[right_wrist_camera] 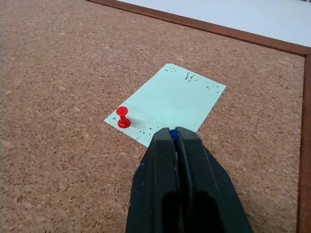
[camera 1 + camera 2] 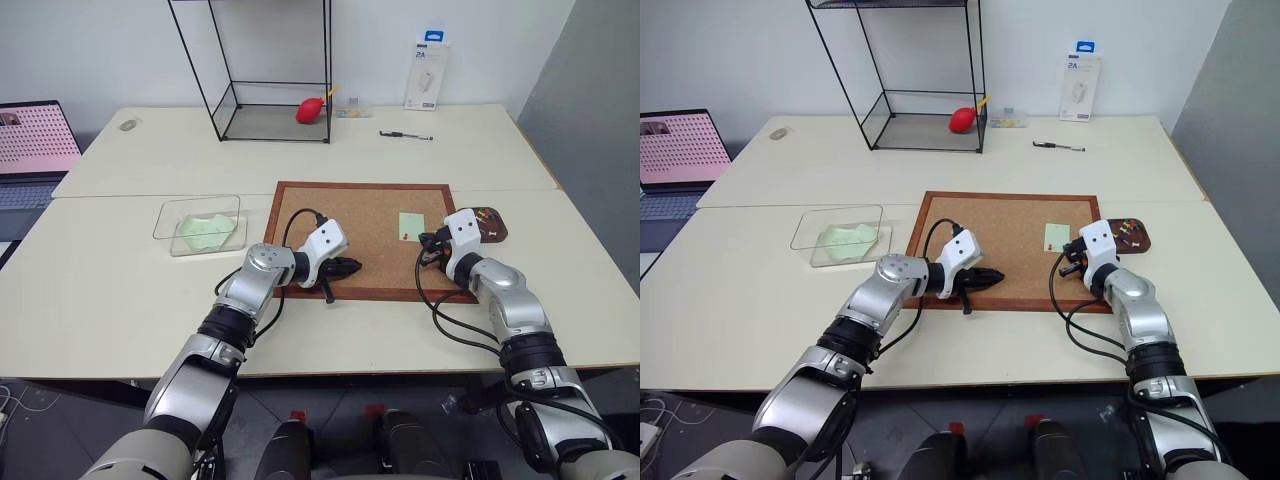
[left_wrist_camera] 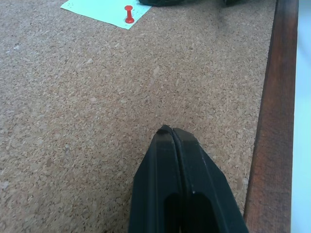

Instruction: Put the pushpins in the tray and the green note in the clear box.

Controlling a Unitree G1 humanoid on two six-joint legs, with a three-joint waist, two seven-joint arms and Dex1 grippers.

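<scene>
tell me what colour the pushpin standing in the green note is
Red pushpin; clearest in the right wrist view.

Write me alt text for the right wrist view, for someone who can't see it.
The right gripper, jaws shut on a blue pushpin, sits at the near edge of the green note lying on the corkboard. A red pushpin stands in one corner of the note.

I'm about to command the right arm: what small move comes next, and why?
Probably lift the right gripper straight up off the corkboard. It is shut on a blue pushpin at the edge of the green note, so pulling it out frees that corner; a red pushpin still pins the note.
</scene>
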